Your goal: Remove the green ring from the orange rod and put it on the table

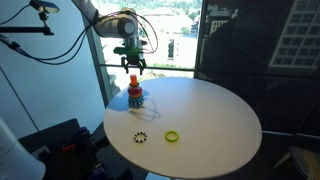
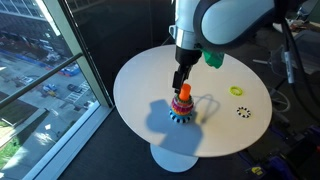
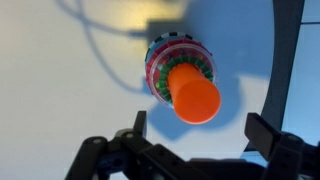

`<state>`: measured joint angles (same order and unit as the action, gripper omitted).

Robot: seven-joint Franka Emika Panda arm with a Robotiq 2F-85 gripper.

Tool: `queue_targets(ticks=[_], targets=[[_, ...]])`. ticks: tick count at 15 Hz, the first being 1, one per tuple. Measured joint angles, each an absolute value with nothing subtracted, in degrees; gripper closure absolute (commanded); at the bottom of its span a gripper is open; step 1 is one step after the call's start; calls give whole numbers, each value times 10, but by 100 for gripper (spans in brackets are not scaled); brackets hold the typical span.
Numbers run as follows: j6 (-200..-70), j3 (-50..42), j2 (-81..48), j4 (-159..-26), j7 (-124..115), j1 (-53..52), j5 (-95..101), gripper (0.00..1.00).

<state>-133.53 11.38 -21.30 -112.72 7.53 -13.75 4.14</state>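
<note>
A large round table with a smooth white top (image 1: 210, 110) is filling an exterior view. Near its left edge a short upright orange plastic rod (image 1: 134, 81) is standing inside a stack of rings. The small dark teal-green ring (image 1: 134, 101) is sitting high on that rod, above a red ring (image 1: 134, 92). The black robot gripper (image 1: 133, 66) is hovering directly above the rod. In the wrist view its fingers (image 3: 135, 128) are spread wide, gripping nothing. Further right, a black-and-white toothed ring (image 1: 141, 138) and then a yellow-green ring (image 1: 172, 136) are lying loose on the tabletop.
</note>
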Motion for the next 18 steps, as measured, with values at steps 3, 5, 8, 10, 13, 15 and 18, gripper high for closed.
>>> queue_targets(ticks=[3,5,8,10,13,15,18], targets=[[-1336,112,-228,-1129,70,-138,50,0],[-1340,112,-239,-1129,65,-138,57,0],[-1357,111,-253,-1129,58,-140,63,0],[-1367,111,-260,-1129,57,-142,63,0],[-1374,111,-264,-1129,56,-143,63,0],[-1376,110,-267,-1129,55,-143,63,0],[-1376,109,-269,-1129,50,-143,63,0]])
